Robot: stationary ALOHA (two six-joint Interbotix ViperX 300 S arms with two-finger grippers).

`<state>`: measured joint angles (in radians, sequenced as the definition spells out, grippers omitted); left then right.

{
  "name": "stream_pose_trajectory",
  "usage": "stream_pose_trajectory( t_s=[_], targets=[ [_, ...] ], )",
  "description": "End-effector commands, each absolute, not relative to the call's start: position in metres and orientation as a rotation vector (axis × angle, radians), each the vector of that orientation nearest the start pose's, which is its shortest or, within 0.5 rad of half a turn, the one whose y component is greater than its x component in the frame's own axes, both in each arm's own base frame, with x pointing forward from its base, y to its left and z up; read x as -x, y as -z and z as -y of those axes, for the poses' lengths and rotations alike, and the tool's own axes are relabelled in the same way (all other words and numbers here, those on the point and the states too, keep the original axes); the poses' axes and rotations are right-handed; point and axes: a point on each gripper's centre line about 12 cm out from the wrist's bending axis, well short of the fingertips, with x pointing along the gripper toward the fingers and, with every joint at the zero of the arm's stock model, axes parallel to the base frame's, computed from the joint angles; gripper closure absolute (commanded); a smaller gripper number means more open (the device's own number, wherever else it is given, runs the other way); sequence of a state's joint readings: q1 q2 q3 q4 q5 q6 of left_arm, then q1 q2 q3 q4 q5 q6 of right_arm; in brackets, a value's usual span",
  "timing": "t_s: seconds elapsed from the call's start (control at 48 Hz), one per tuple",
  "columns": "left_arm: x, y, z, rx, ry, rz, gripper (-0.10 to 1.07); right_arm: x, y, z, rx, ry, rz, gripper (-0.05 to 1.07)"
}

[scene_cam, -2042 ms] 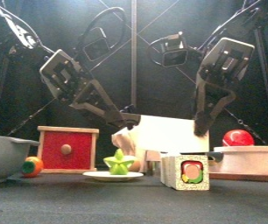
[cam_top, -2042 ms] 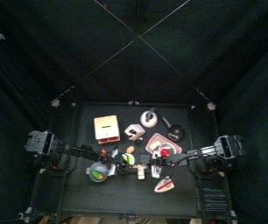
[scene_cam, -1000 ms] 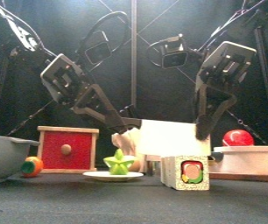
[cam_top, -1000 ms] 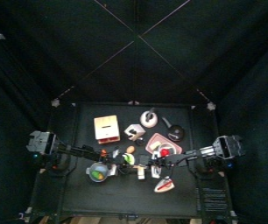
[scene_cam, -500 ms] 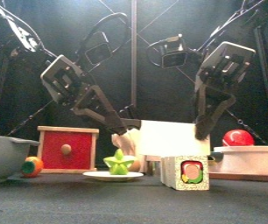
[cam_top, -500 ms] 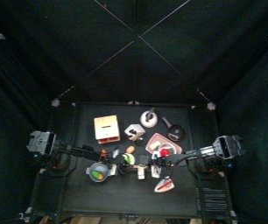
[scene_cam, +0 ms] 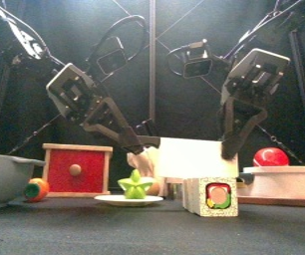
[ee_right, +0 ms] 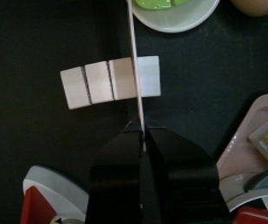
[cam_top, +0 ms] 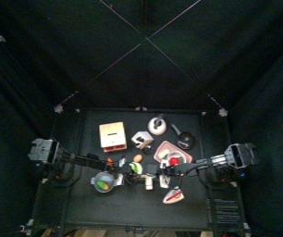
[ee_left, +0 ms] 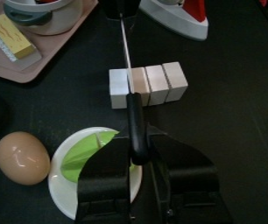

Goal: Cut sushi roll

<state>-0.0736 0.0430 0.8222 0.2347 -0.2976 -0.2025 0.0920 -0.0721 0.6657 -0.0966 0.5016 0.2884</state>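
The sushi roll [scene_cam: 211, 196], a short row of pale blocks with a green and red end face, lies on the black table near the front. It also shows in the left wrist view [ee_left: 154, 83] and the right wrist view [ee_right: 102, 81]. My right gripper [ee_right: 140, 129] is shut on a knife [ee_right: 137, 52]. Its thin blade [ee_left: 124, 52] lies across the roll, at the seam by the end block at the back. My left gripper [ee_left: 130, 92] has its jaws part open around the knife's handle, in line with the blade, tips at the roll's edge.
A white plate with a green piece [ee_left: 84, 157] and an egg [ee_left: 23, 157] lie under the left arm. A pink tray [ee_left: 31, 66] and a red and white piece [ee_left: 178, 10] lie beyond the roll. A red box [scene_cam: 76, 167] and a red ball [scene_cam: 270, 156] stand behind, and a grey bowl to the left.
The left arm has sunk slightly. The right arm and the knife have sunk slightly too; the roll has stayed put.
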Motion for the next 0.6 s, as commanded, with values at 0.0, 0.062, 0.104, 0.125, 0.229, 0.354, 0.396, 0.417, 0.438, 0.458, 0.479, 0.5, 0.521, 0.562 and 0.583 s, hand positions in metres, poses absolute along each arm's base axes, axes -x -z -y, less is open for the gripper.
stream_pose_trajectory(
  t_s=[0.0,0.062,0.104,0.125,0.229,0.354,0.396,0.417,0.438,0.458,0.479,0.5,0.521,0.562,0.583],
  targets=[
    [-0.364,-0.134,0.036,-0.027,0.148,-0.569,0.54,-0.34,-0.163,-0.023,-0.109,0.077,-1.083,0.71],
    [-0.364,-0.134,0.036,-0.027,0.148,-0.571,0.54,-0.341,-0.163,-0.023,-0.108,0.076,-1.081,0.71],
    [-0.364,-0.134,0.036,-0.027,0.148,-0.571,0.54,-0.341,-0.164,-0.023,-0.108,0.076,-1.078,0.71],
    [-0.364,-0.133,0.036,-0.029,0.149,-0.572,0.54,-0.341,-0.162,-0.023,-0.109,0.076,-1.083,0.71],
    [-0.364,-0.13,0.036,-0.027,0.148,-0.582,0.54,-0.341,-0.16,-0.023,-0.11,0.077,-1.089,0.71],
    [-0.366,-0.125,0.036,-0.026,0.148,-0.593,0.54,-0.34,-0.155,-0.023,-0.112,0.079,-1.106,0.71],
    [-0.366,-0.124,0.037,-0.026,0.149,-0.596,0.54,-0.34,-0.153,-0.023,-0.113,0.08,-1.111,0.71],
    [-0.367,-0.123,0.037,-0.027,0.15,-0.599,0.54,-0.34,-0.153,-0.023,-0.114,0.081,-1.112,0.71],
    [-0.367,-0.123,0.037,-0.027,0.15,-0.599,0.54,-0.34,-0.152,-0.023,-0.113,0.08,-1.112,0.71],
    [-0.367,-0.122,0.038,-0.027,0.152,-0.602,0.54,-0.34,-0.152,-0.023,-0.112,0.08,-1.114,0.71],
    [-0.367,-0.121,0.038,-0.027,0.152,-0.602,0.54,-0.34,-0.15,-0.024,-0.114,0.08,-1.119,0.71],
    [-0.367,-0.12,0.038,-0.027,0.152,-0.605,0.54,-0.34,-0.149,-0.024,-0.114,0.08,-1.119,0.71],
    [-0.368,-0.121,0.038,-0.027,0.152,-0.603,0.54,-0.34,-0.148,-0.024,-0.113,0.081,-1.122,0.71],
    [-0.369,-0.119,0.039,-0.028,0.153,-0.608,0.54,-0.34,-0.147,-0.024,-0.113,0.081,-1.125,0.71],
    [-0.369,-0.119,0.039,-0.028,0.153,-0.608,0.54,-0.341,-0.146,-0.024,-0.114,0.081,-1.125,0.71]
  ],
)
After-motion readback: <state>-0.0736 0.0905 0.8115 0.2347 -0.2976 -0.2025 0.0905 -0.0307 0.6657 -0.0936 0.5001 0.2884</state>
